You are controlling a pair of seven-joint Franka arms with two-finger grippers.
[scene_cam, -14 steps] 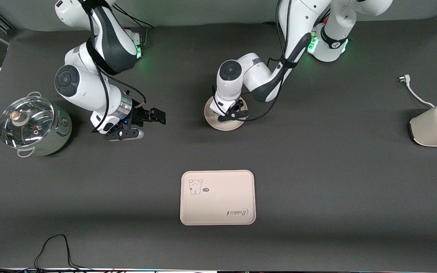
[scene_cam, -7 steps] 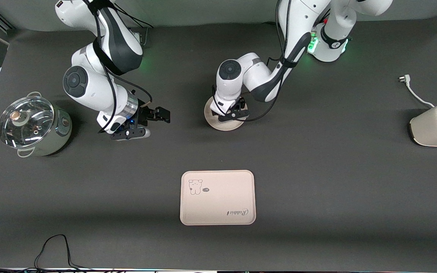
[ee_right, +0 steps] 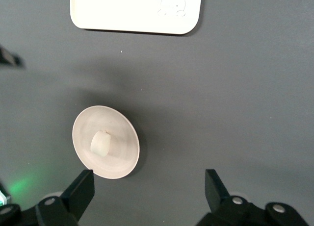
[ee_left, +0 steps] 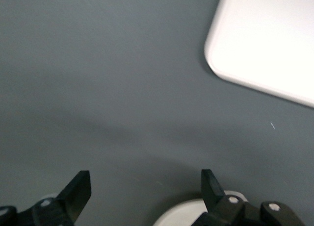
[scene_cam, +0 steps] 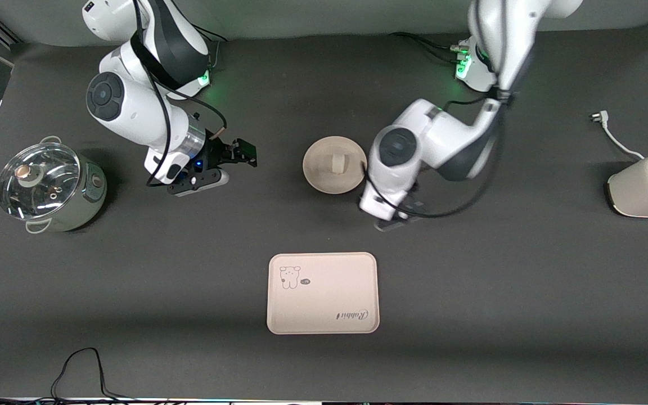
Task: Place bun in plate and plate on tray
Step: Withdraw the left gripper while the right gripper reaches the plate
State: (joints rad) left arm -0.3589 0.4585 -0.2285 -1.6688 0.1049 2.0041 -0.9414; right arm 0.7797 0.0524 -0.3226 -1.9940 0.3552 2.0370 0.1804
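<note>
White bun (scene_cam: pixel 336 163) lies on the plate (scene_cam: pixel 318 180), farther from the camera than the tray (scene_cam: pixel 324 315). Left end effector (scene_cam: pixel 400 220) released beside the plate; right end effector (scene_cam: pixel 234 160) open nearby, likely to carry it.

Only readable text is on the tray (scene_cam: pixel 323 293), lower centre of the front view: cursive "Rabbit" near its lower right corner, upside down. Small speech bubble reading "hi" beside the bear drawing (scene_cam: pixel 289 277), upper left corner.
</note>
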